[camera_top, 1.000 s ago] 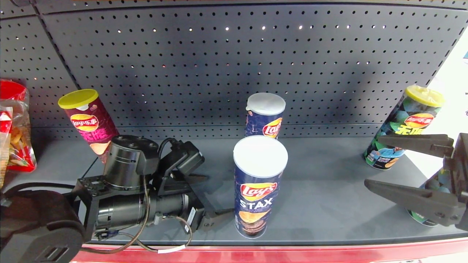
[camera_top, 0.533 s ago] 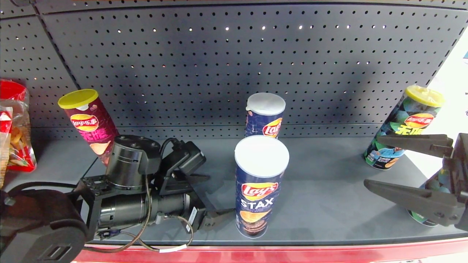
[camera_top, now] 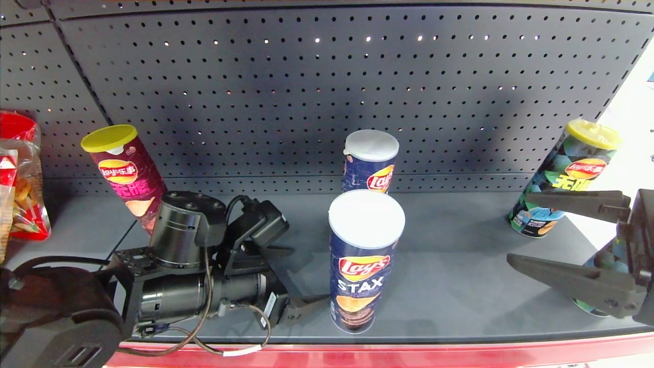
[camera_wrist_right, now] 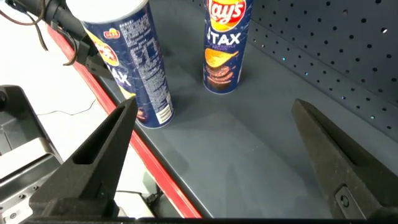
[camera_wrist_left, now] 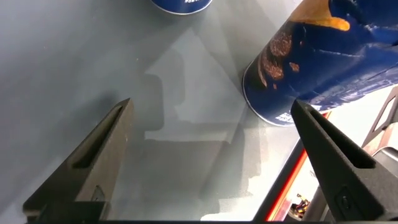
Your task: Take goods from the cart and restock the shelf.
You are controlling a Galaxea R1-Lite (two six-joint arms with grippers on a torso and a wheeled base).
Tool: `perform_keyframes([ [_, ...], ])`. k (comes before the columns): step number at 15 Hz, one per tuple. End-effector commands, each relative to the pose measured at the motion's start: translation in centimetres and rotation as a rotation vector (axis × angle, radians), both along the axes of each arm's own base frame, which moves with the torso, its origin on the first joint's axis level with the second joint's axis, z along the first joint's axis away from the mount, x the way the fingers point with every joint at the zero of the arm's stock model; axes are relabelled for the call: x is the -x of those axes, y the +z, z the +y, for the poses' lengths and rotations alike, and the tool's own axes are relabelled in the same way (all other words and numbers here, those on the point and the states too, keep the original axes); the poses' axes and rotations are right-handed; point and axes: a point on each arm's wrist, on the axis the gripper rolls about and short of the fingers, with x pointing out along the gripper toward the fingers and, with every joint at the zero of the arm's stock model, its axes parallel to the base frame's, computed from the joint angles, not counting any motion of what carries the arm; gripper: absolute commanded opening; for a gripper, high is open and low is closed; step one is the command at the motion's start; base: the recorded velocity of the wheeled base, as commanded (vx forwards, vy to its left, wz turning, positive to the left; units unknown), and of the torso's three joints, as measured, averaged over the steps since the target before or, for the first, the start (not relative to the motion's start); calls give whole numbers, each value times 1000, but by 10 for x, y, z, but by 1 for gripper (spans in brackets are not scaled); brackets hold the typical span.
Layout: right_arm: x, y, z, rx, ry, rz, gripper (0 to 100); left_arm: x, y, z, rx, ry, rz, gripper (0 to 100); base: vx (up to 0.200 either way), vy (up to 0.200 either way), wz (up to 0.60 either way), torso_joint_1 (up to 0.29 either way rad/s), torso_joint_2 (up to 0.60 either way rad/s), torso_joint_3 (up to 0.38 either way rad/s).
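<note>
The front blue can (camera_top: 364,266) stands upright near the front edge of the shelf (camera_top: 460,276), with both grippers spread and empty.

From the left: a snack bag (camera_top: 23,199) sits at the shelf's end and a purple can (camera_top: 125,171) by the back panel. Next, the left gripper (camera_top: 306,274) lies low, jaws wide, with one fingertip just beside the front blue can's base. A rear blue can (camera_top: 369,161) stands right behind it. Farther right a green can (camera_top: 562,179) stands at the back, and the right gripper (camera_top: 520,227) hangs wide open in front of it. The front can is probably a light, stiff, smooth tube, tall and easy to topple, so a grip around its middle looks safest. The rear can and the left finger crowd it.
</note>
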Motion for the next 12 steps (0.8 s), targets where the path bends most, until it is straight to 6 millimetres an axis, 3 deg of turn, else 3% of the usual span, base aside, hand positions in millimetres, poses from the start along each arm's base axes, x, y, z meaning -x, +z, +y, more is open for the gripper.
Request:
perform_keyframes([
  [1, 1, -7, 0, 10, -3, 21, 100, 7, 11, 10, 19, 28, -34, 100, 0, 0, 0, 0, 0, 0],
  [3, 6, -13, -3, 15, -5, 26, 100, 15, 28, 37, 35, 138, -101, 100, 0, 0, 0, 0, 0, 0],
  [5, 18, -16, -14, 31, -93, -1, 100, 34, 64, 67, 61, 348, -269, 100, 0, 0, 0, 0, 0, 0],
  [8, 23, -24, -17, 34, -110, 8, 100, 79, 92, 97, 51, 561, -376, 100, 0, 0, 0, 0, 0, 0],
  [9, 29, -21, -21, 23, -128, -21, 100, 119, 94, 120, 7, 580, -338, 100, 0, 0, 0, 0, 0, 0],
  [12, 39, -18, -27, 12, -171, -58, 100, 184, 78, 157, -56, 644, -287, 100, 0, 0, 0, 0, 0, 0],
])
